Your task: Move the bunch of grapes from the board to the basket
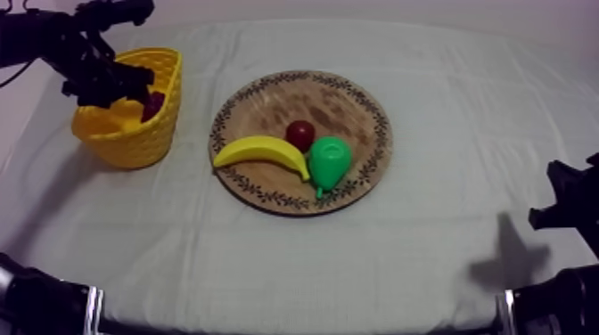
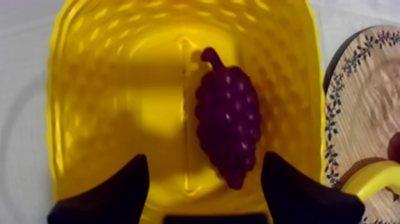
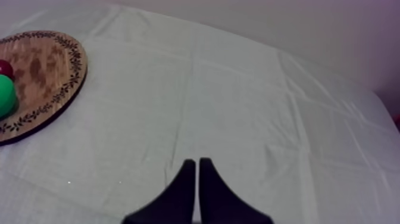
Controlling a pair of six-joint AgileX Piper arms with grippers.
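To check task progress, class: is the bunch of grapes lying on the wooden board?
No: the bunch of grapes lies inside the yellow basket, apart from the wooden board.

creased grey-white cloth (image 1: 428,223), plain pale wall (image 3: 309,24) behind, soft light

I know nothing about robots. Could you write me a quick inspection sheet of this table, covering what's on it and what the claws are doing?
Surface: grey-white cloth over the table, lightly creased.
Job's things: dark purple toy bunch of grapes lies inside the yellow latticed basket, off the round wooden board with a patterned rim.
Clutter: yellow toy banana, green toy pear and small red fruit, close together on the board.
Claws: left claw open, above the basket; right claw shut on nothing, over bare cloth.
Cables: a thin black one at the left arm.
Surroundings: plain pale wall behind the table.
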